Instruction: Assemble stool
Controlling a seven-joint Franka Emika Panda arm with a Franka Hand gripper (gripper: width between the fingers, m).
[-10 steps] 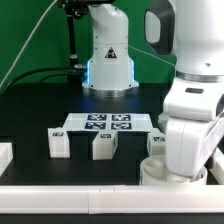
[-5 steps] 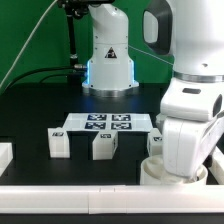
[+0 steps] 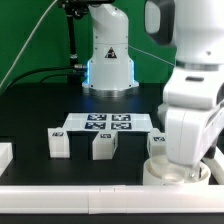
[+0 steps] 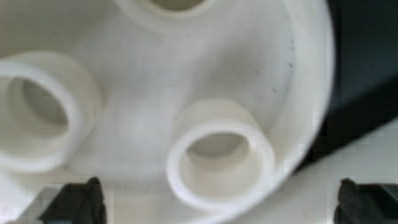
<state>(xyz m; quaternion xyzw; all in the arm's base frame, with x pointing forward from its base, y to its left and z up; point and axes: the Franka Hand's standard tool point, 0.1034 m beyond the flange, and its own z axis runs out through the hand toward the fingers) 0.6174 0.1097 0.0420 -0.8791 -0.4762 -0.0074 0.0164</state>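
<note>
**Stool seat under open jaws at the table's near edge**

The seat disc (image 3: 168,171) lies flat at the edge of the table (image 3: 40,110) nearest the exterior camera, toward the exterior view's right, close against the white rail (image 3: 80,190) along that edge. The arm (image 3: 190,105) stands over it and hides part of it. In the wrist view the seat disc (image 4: 160,70) fills the picture, hollow side up, with three round sockets (image 4: 222,155) showing.

The gripper (image 4: 222,203) hangs above the disc with its jaws spread wide. The dark fingertips (image 4: 71,200) sit at opposite sides of the picture, and nothing is held between them.

Just beside the disc, partly behind the arm, stands one leg (image 3: 157,143). A second leg (image 3: 104,146) and a third leg (image 3: 60,143) stand in a row with it toward the exterior view's left, each apart from the next. Behind them lies the marker board (image 3: 108,123). At the table's far edge is the arm's base (image 3: 108,60).
</note>
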